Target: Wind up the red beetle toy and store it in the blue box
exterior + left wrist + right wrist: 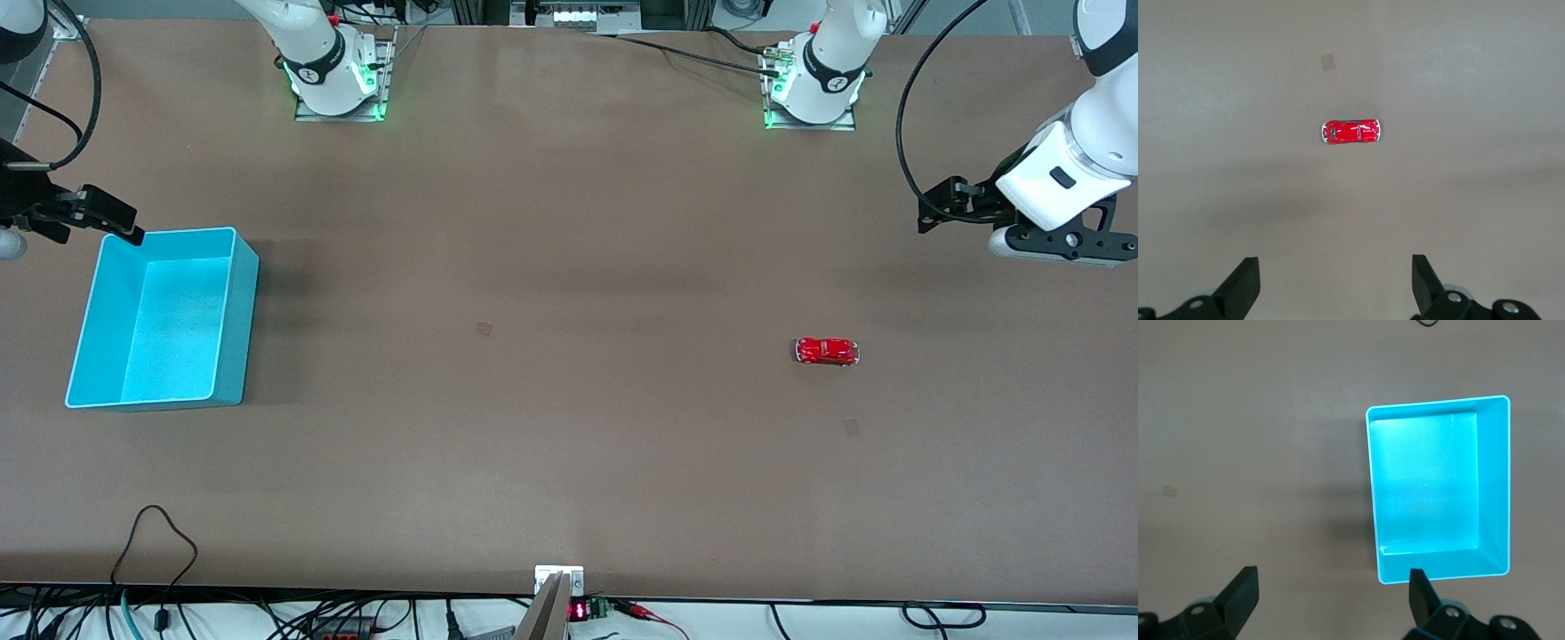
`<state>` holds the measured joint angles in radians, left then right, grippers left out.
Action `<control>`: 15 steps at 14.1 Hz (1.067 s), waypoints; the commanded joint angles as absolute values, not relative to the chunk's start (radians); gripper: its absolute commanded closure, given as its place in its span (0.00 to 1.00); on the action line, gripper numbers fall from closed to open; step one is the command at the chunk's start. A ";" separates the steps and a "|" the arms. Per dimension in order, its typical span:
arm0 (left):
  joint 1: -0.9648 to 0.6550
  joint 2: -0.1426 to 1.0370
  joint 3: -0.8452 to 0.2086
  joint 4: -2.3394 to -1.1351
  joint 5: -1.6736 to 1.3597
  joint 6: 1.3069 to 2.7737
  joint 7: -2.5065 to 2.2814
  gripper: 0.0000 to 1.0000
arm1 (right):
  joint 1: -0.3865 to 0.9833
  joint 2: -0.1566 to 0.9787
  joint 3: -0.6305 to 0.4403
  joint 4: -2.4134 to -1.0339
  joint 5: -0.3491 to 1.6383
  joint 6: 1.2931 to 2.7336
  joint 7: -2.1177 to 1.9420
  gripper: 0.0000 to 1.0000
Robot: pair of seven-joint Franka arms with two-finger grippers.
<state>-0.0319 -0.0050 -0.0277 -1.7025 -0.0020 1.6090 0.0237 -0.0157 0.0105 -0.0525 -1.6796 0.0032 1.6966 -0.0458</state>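
Observation:
The red beetle toy point(827, 351) point(1351, 131) rests on its wheels on the brown table, toward the left arm's end. My left gripper point(933, 209) point(1336, 270) hangs above the table beside the toy, open and empty. At the right arm's end stands the blue box point(233, 329) point(1491, 487), upright with nothing in it. Over the table just off the box's corner farthest from the front camera, my right gripper point(93, 227) point(1331, 583) is open and holds nothing. One of its fingertips point(1418, 583) shows against the box's rim.
Two small dark patches point(484, 329) point(852, 428) mark the tabletop. The arm bases point(333, 80) point(813, 89) stand along the edge farthest from the front camera. Cables point(160, 533) and a small fixture point(558, 578) lie at the edge nearest it.

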 commanded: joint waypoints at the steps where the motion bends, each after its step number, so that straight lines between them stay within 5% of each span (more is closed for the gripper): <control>1: -0.034 0.008 -0.029 -1.674 -0.015 1.571 0.032 0.00 | -0.029 0.011 -0.040 -1.661 -0.003 1.678 -0.052 0.00; 9: -0.051 0.061 -0.037 -1.678 -0.020 1.355 0.047 0.00 | -0.032 0.005 -0.041 -1.674 -0.003 1.669 -0.048 0.00; 15: -0.048 0.071 -0.049 -1.752 -0.021 1.408 0.467 0.00 | -0.034 0.005 -0.041 -1.678 -0.002 1.675 -0.046 0.00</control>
